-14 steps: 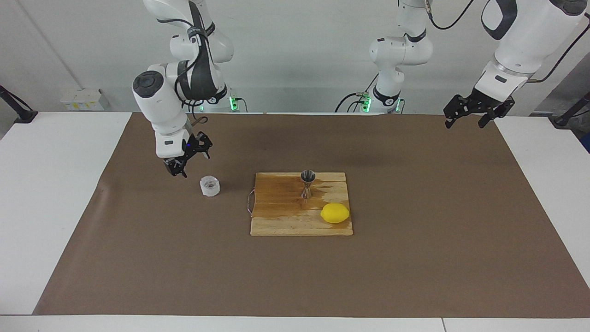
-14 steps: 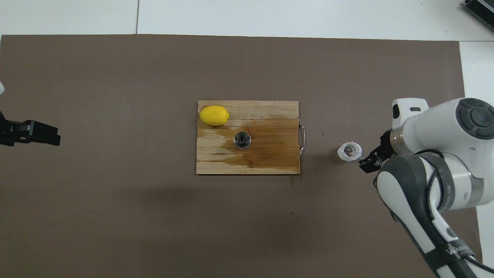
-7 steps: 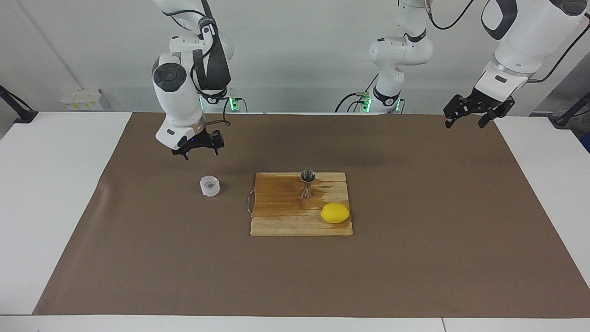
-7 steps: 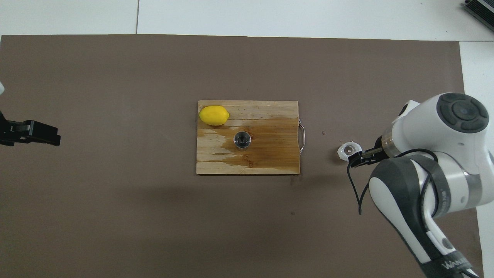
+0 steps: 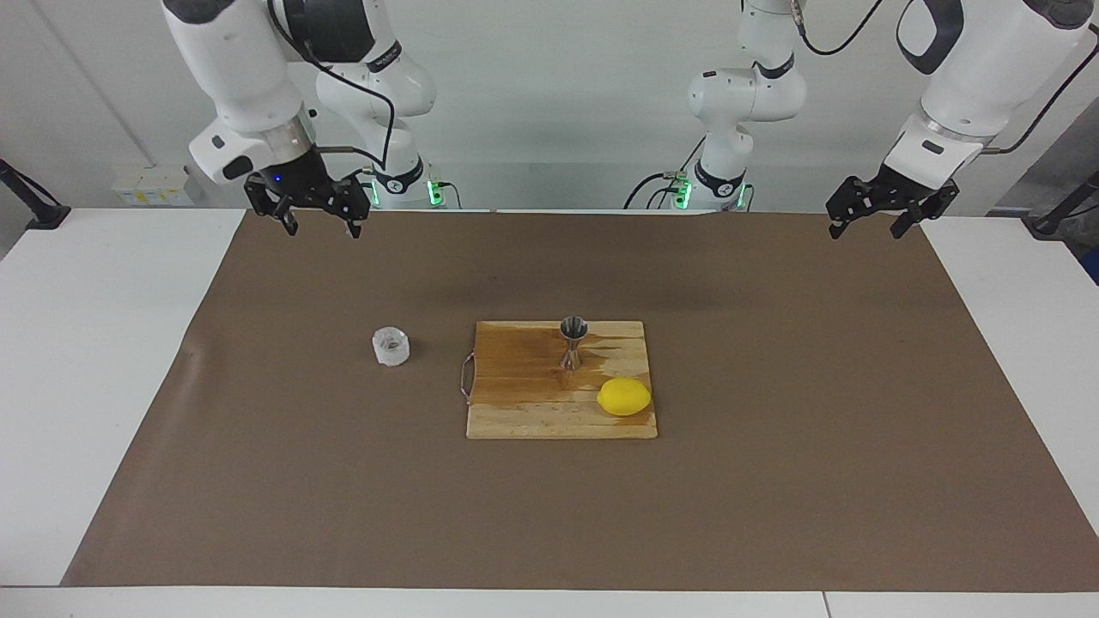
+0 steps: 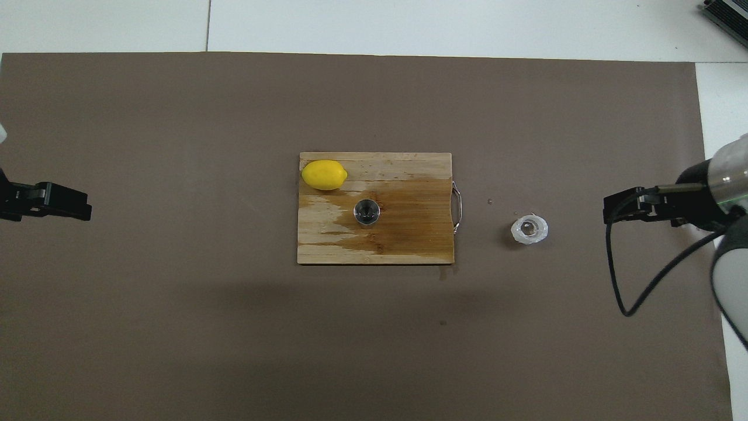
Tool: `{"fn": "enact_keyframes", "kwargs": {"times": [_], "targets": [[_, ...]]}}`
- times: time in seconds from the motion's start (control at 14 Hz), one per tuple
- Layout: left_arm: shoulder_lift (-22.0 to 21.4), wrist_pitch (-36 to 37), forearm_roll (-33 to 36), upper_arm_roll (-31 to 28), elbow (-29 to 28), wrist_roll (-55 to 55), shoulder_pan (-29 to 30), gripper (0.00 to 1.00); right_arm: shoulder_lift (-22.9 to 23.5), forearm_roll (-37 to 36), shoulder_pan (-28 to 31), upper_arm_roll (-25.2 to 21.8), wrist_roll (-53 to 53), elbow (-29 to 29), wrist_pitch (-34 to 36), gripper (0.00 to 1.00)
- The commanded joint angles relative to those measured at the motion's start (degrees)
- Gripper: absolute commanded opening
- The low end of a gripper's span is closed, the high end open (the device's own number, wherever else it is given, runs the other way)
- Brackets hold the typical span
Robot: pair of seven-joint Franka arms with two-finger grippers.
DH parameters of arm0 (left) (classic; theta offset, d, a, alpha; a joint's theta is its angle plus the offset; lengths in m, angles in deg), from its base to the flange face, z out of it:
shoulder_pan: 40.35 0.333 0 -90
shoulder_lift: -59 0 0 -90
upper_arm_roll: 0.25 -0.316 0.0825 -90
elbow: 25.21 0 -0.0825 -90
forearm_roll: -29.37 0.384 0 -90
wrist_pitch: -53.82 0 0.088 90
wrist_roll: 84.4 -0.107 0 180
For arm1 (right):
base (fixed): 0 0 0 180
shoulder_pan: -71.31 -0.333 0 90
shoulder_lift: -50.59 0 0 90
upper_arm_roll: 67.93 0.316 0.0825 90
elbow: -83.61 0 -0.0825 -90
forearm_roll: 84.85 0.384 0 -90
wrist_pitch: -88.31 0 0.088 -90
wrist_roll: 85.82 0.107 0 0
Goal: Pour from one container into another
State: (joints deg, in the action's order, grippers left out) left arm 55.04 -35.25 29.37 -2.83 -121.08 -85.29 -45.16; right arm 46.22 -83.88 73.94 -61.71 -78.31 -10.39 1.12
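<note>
- The brown-covered counter [image 5: 773, 481] carries a rectangular wooden cutting board [image 5: 524, 412].
- Both tools, right [image 5: 316, 216] and left [image 5: 869, 225], are raised, released and empty.
- A yellow lemon [image 5: 624, 396] and the hourglass-shaped steel jigger [image 5: 573, 342] stand on the board.
- The short clear cylindrical cup [image 5: 391, 346] stands beside the board, toward the right arm's end.

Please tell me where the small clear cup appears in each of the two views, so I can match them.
Facing view: the clear cup stands on the brown mat, beside the handle end of the cutting board, at the picture's left.
Overhead view: the clear cup is at the picture's right, again beside the board's handle end.
Shared landmark: the steel jigger upright on the board.
</note>
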Motion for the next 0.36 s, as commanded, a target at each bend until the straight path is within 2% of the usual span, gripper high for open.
{"fn": "enact_keyframes", "kwargs": {"times": [0.0, 0.29], "targets": [[-1.7, -0.2, 0.1, 0.1, -1.7, -0.3, 0.4, 1.0, 1.7, 1.1, 0.1, 0.4, 0.8, 2.8, 1.2, 1.0], [-1.7, -0.2, 0.1, 0.1, -1.7, -0.3, 0.4, 1.0, 1.5, 0.7, 0.4, 0.3, -0.5, 2.6, 1.1, 1.0]]}}
